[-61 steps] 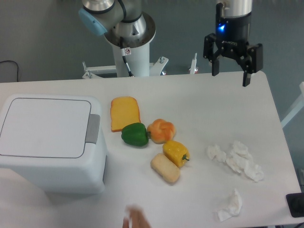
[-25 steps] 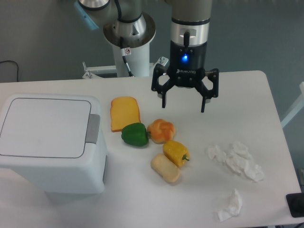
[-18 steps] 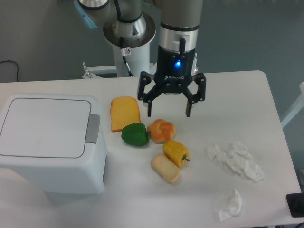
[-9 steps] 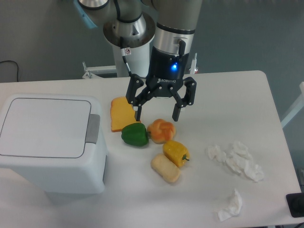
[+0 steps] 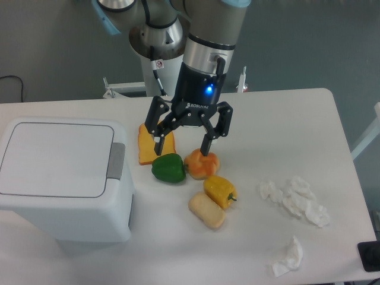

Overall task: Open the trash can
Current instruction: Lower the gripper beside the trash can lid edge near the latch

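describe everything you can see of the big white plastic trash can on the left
The large white boxy plastic trash can sits upright at the left end of the white table. It has rounded corners and a smooth, slightly glossy shell. Its flat rectangular lid lies shut, flush in the top. A grey push tab runs along the lid's right edge. Nothing touches the can except the table; the open two-finger gripper hangs to its right, above the foods, well clear of it.
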`<state>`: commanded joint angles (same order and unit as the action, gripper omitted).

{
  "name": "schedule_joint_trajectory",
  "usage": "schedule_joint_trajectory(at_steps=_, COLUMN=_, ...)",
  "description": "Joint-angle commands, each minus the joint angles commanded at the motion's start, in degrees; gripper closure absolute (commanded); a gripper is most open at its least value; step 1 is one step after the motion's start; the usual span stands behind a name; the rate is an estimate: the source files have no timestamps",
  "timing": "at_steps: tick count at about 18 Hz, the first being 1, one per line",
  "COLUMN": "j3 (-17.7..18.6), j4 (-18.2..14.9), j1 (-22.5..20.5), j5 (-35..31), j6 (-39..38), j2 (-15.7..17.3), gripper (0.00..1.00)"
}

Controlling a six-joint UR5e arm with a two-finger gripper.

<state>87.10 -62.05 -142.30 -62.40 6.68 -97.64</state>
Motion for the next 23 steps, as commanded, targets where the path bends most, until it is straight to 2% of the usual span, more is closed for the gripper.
schedule_joint_trajectory(at_steps=17, j3=-0.09, j4=0.0, j1=0.53, j5=-0.09, j6=0.53, j2=-0.26, gripper=0.0)
schedule_joint_trajectory(at_steps=23, j3=0.0, j4=0.0, j1=2.19, j5=-0.09, j6=0.53, j2=-0.44, gripper=0.0)
